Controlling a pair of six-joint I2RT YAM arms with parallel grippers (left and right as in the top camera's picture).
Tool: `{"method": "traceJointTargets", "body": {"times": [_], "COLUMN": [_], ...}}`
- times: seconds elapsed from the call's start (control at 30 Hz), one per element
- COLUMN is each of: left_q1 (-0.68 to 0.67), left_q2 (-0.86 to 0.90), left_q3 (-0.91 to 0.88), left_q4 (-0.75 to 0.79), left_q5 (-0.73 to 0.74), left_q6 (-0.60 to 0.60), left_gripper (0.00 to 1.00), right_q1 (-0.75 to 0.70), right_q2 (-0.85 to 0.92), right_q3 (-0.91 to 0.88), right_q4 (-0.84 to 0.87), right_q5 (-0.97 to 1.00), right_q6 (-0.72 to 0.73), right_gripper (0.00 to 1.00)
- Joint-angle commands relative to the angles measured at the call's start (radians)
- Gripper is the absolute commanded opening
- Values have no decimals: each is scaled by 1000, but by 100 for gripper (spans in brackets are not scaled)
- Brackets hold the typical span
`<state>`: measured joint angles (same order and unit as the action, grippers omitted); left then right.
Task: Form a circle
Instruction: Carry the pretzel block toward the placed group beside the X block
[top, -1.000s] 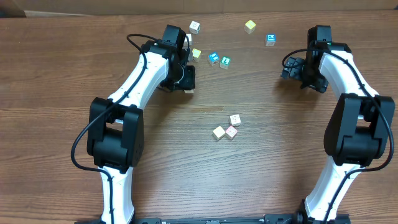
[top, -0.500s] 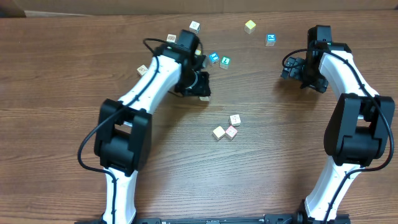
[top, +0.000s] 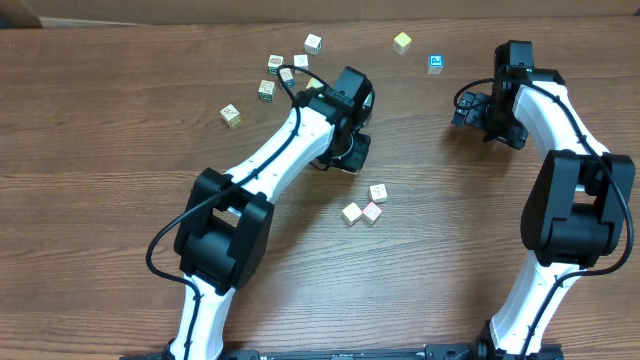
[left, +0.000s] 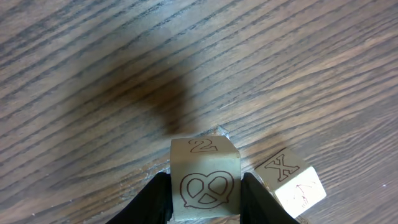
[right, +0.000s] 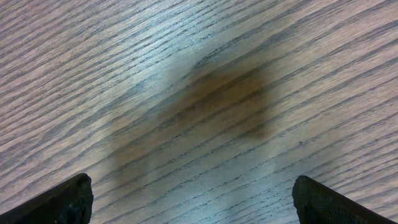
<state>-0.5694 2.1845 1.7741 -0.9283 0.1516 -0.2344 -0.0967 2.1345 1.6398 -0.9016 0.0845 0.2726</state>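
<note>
Left hand (left: 204, 199) pinching a cube just above the clump (top: 371, 211) at mid-bench.

From my wrist feed, the left hand's fingers (left: 155, 199) are pressed on both sides of the pretzel cube (left: 205, 180), a cream block with a 2 on top. It sits at the bottom centre of that frame, and I can't tell whether it touches the bench (top: 120, 220). An X cube (left: 292, 183) lies just beside it at lower right. Overhead, the clump is three pale cubes, one pink-marked, near the frame's centre, just below the left hand. My right hand (top: 468, 108) is spread wide over bare wood at upper right. Loose cubes (top: 266, 89) are scattered at upper left.
</note>
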Motion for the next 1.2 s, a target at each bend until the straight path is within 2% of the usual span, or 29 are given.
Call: {"method": "traceJointTargets", "body": {"times": [0.0, 0.4, 0.87, 1.17], "left_q1": [-10, -15, -18, -48], "left_q2": [13, 13, 13, 13], "left_q3": [22, -7, -45, -45], "left_q4": [-4, -17, -14, -10], "left_q5": [-41, -39, -28, -28], "left_q6": [-24, -62, -20, 137], "left_gripper": [29, 29, 29, 29], "right_q1": [-2, -2, -2, -2], "right_q2": [-12, -12, -12, -12], "right_q3": [10, 10, 10, 10], "right_q4": [4, 4, 4, 4], "right_q5": [3, 4, 3, 4], "right_q6": [1, 1, 1, 1], "right_gripper": [100, 100, 100, 100]}}
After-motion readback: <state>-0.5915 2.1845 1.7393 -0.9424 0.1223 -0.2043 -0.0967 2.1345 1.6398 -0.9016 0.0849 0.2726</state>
